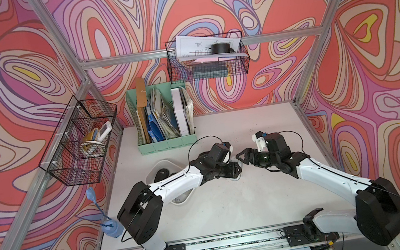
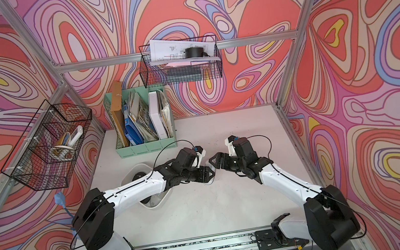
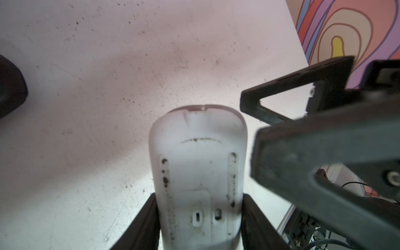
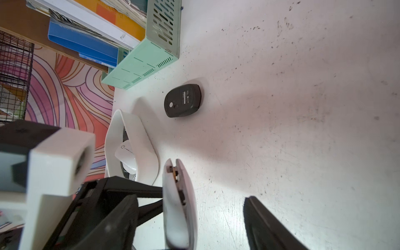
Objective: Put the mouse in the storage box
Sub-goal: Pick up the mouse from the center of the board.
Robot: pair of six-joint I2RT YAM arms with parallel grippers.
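White speckled table (image 4: 303,129): the right wrist view shows one black mouse (image 4: 183,100), two white ones, one storage box (image 4: 141,142). Left gripper (image 3: 199,197) clamps a white mouse (image 3: 197,164) by its sides, near the box; right gripper (image 1: 240,157) stands open beside it, gripping nothing.

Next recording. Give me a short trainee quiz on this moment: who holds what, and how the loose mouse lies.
1. Multiple choice: what is between the fingers of the left gripper? A) nothing B) a white mouse C) a pen
2. True or false: the black mouse out on the table lies underside up.
3. Fill in: the jaws of the right gripper, next to the held mouse, stand ____.

Key: 1 B. 2 true; its label side faces up in the right wrist view. 3 open.
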